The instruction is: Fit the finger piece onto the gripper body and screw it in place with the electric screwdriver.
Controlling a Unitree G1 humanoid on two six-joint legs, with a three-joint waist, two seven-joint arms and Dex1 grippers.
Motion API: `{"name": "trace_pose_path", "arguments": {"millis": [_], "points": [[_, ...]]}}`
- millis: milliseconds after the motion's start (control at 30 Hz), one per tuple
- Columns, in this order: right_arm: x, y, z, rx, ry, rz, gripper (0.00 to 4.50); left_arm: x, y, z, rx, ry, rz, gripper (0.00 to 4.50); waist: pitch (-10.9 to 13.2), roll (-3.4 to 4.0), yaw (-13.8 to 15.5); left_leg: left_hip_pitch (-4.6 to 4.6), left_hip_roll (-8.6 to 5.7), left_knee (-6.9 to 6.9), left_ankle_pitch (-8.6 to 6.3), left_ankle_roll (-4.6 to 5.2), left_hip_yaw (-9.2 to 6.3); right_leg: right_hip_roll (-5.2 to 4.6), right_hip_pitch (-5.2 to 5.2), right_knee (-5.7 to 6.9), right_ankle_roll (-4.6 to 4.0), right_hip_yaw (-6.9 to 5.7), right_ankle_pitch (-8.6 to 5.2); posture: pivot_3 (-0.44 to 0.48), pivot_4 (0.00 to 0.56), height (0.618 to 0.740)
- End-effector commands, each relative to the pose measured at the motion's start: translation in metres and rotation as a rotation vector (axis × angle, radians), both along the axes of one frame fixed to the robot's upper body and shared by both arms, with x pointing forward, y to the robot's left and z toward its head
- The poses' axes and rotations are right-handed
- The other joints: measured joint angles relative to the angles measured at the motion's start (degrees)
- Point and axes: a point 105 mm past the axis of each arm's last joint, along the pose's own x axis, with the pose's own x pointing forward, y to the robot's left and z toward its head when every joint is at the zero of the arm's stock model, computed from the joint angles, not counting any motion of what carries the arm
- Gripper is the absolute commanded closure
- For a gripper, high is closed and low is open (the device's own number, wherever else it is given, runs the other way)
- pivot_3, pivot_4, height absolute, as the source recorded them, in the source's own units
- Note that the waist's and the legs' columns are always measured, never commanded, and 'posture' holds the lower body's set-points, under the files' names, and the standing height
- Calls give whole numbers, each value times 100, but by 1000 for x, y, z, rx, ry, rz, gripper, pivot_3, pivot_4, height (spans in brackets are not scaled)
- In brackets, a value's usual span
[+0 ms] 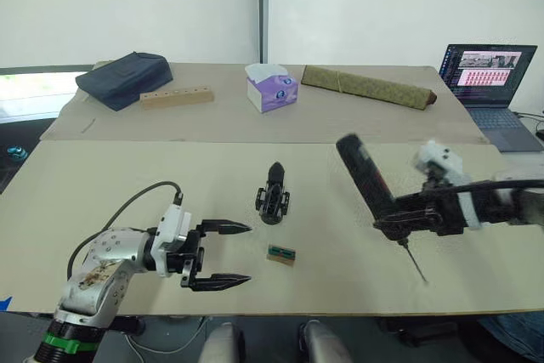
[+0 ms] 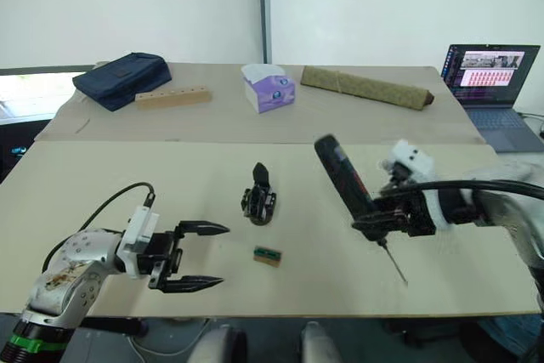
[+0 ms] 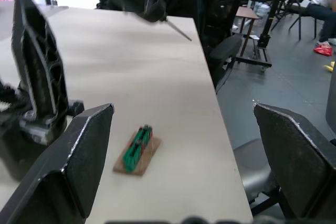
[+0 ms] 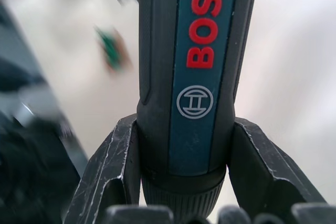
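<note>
Right of the gripper body [image 1: 273, 195] on the bench [image 1: 102, 184], the right jaws clamp the screwdriver [image 1: 367, 178]; the left jaws gape empty. Tilted so, its bit may miss the screw.

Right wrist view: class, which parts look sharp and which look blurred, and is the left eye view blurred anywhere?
Right wrist view: the electric screwdriver is crisp, the tabletop behind it smeared. Left eye view: the right tool and screwdriver look motion-blurred; the gripper body is sharp.
</note>
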Motion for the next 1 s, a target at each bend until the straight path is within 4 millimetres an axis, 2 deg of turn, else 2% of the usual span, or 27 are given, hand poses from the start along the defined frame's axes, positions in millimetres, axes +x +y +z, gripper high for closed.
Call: {"name": "trace_pose_path", "arguments": {"millis": [33,100,200,233,333,467,533,733,867,1000], "points": [[-19,21,43,321,-261,103,2600,4,10,-1,16,-12,23,0,2,-11,-1,2,1,2,0,0,-1,0,4,-2,1,-2,0,0,150,740],[-24,33,49,441,-375,122,2600,9,14,-4,21,-15,49,0,2,-9,-33,7,1,6,0,0,-2,2,13,-4,4,2,-1,0,150,740],[-29,49,36,429,-369,127,2600,15,17,-9,30,-15,68,0,2,-9,-37,13,1,4,0,0,-3,2,22,-3,8,1,-4,0,150,740],[-29,59,34,444,-429,143,2600,17,18,-15,49,-18,71,0,2,-9,-35,14,1,4,0,0,-3,1,25,-4,8,0,-4,0,150,740],[-37,83,31,519,-600,229,2600,21,13,-24,61,-10,64,0,1,-10,-37,19,1,2,0,0,-6,0,32,-11,8,-6,-5,0,150,740],[-44,101,20,546,-675,385,2600,19,4,-35,122,-8,6,0,2,-10,-37,16,-3,6,0,-1,-3,-2,35,-14,9,-3,-5,0,150,740],[-46,105,15,538,-716,451,2600,24,-3,-38,124,-19,15,0,2,-10,-30,20,-4,7,0,-1,-3,-4,41,-16,10,-4,-4,0,150,740],[-41,110,11,559,-744,481,2600,34,-30,-50,120,-20,56,0,1,-11,-25,36,-6,6,-1,-1,-3,-4,55,-17,9,-4,-4,0,150,740],[-39,113,10,582,-734,473,2600,32,-46,-63,140,-10,46,0,1,-11,-29,38,-6,4,-1,0,-4,-3,54,-11,9,-4,-4,0,150,740],[-36,115,6,581,-706,457,2600,32,-54,-72,161,3,58,0,1,-11,-30,47,-5,3,-1,0,-5,-3,58,-7,8,-3,-4,0,150,740]]}}
